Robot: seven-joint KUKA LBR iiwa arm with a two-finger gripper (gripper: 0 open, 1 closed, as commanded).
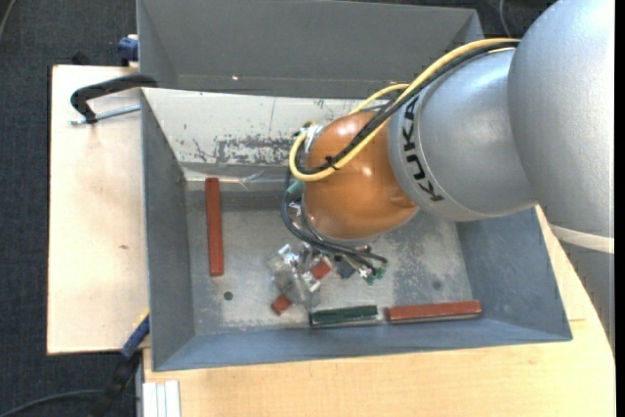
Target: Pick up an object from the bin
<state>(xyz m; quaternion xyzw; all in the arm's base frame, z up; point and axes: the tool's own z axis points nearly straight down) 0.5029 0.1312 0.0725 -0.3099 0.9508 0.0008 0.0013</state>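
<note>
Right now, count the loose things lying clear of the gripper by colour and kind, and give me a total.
Red-brown long bars: 2
Dark green bar: 1
Small red-brown block: 1
Total: 4
The small pieces right under the gripper are too hidden to count.

Gripper (303,271) is low in the grey metal bin (166,239), under the arm's orange cover (356,181), over a small heap of red and green bits (327,267). Small red block (281,305) sits just below-left of the gripper. Dark green flat bar (344,314) lies just below it, and a long brown-red bar (434,312) to its lower right, nearly end to end along the front wall. Long red bar (215,226) lies well to its left. Can't tell whether the gripper touches anything.
</note>
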